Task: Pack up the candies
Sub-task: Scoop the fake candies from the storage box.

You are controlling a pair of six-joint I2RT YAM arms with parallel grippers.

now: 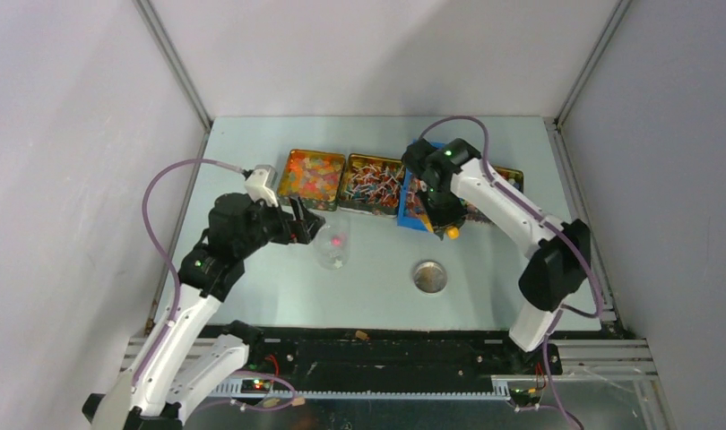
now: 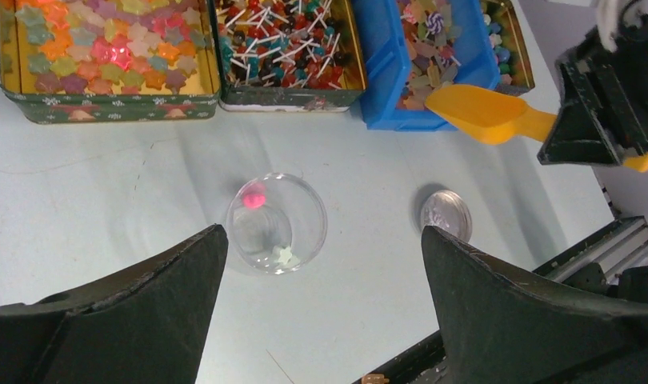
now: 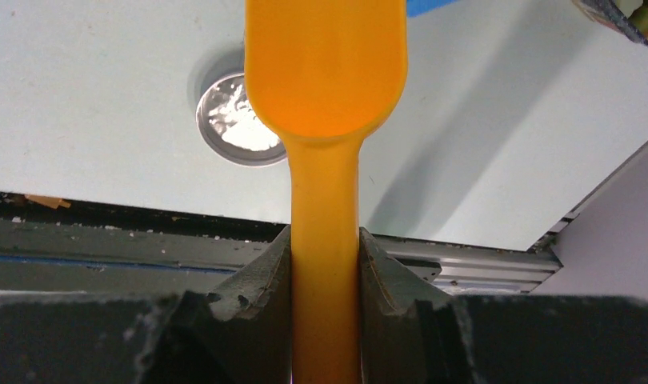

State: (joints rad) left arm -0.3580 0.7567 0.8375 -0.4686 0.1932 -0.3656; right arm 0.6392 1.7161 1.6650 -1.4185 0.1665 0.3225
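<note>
The candies fill a row of boxes at the back: star jellies (image 2: 105, 48) in a tin (image 1: 311, 175), lollipops (image 2: 285, 40) in a second tin (image 1: 372, 184), and wrapped pieces (image 2: 429, 40) in a blue bin (image 1: 411, 208). A clear jar (image 1: 332, 244) (image 2: 277, 222) holds a pink candy (image 2: 254, 194) and a pale star (image 2: 285, 256). My left gripper (image 1: 307, 222) (image 2: 322, 230) hangs open just left of the jar, nothing between its fingers. My right gripper (image 1: 442, 215) (image 3: 325, 240) is shut on the handle of the orange scoop (image 3: 326, 72) (image 2: 485, 116), whose bowl reaches the blue bin's near edge.
A round silver lid (image 1: 429, 276) (image 2: 446, 214) (image 3: 237, 120) lies on the table right of the jar. A fourth tin (image 1: 510, 177) (image 2: 509, 40) of candies stands behind the right arm. The black front rail (image 1: 386, 345) runs along the near edge.
</note>
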